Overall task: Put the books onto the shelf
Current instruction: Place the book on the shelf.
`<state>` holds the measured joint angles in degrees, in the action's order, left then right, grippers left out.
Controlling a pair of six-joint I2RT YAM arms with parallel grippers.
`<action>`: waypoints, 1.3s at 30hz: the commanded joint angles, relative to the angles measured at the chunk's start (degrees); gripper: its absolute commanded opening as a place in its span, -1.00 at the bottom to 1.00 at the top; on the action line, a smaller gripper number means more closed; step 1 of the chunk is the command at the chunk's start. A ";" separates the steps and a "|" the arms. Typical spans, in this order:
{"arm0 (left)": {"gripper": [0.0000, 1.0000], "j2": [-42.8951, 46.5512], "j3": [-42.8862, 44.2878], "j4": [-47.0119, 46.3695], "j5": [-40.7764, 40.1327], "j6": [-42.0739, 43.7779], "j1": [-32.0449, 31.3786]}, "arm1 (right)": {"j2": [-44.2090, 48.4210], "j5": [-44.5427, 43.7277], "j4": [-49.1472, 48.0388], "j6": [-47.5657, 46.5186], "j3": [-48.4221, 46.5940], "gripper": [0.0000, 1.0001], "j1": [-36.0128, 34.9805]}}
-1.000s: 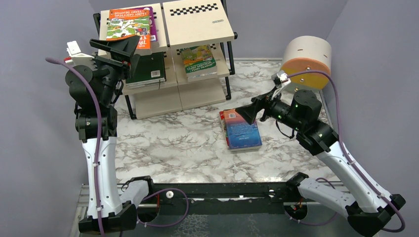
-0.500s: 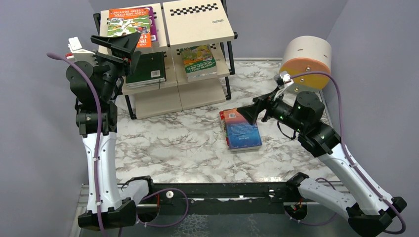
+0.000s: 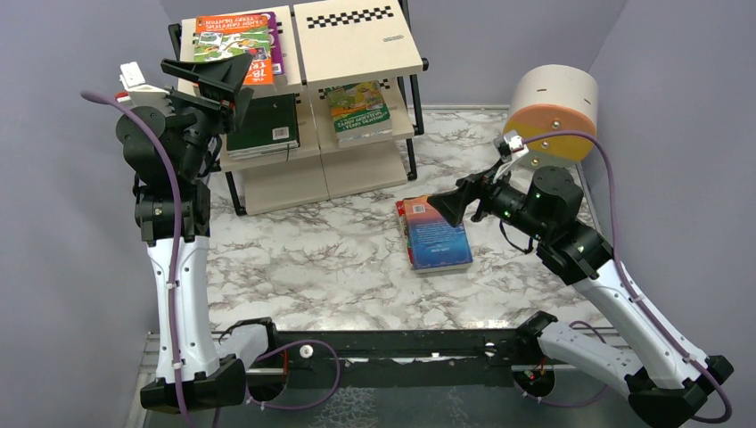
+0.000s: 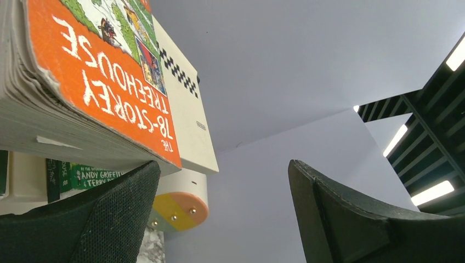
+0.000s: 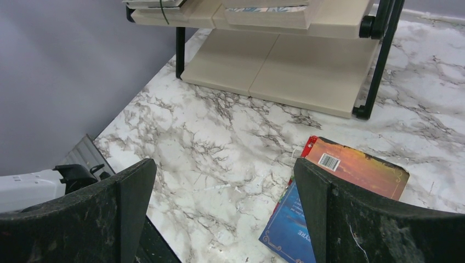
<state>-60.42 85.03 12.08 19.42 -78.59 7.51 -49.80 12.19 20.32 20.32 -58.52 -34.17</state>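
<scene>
Hovering jaws-wide, left gripper (image 3: 242, 82) sits by the orange book (image 3: 234, 45) atop the shelf (image 3: 357, 40); right gripper (image 3: 439, 208), equally spread, hangs near the blue book (image 3: 439, 242).

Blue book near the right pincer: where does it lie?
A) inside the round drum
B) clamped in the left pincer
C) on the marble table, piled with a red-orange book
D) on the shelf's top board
C: the blue book lies flat on the marble table in a small pile with a red-orange book. The right pincer stands open above it and grips nothing.
</scene>
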 commanded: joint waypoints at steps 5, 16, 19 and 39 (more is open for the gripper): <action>0.60 -0.19 1.98 0.29 -2.09 0.96 0.56 | 0.97 -1.77 0.60 0.30 0.51 0.89 -0.17; 0.60 -0.45 1.03 0.46 -3.79 0.96 1.19 | 0.62 -1.81 0.24 0.00 0.85 0.89 -0.14; 0.60 -0.74 1.36 0.63 -4.20 1.15 1.54 | 0.58 -1.90 0.07 0.07 1.19 0.89 -0.15; 0.60 -3.66 3.30 -0.64 -3.22 0.76 3.07 | -0.14 -2.17 -1.33 0.14 2.31 0.89 -0.19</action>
<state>-62.96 86.80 10.98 17.34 -78.32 9.45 -49.98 11.38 20.21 20.32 -57.06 -34.17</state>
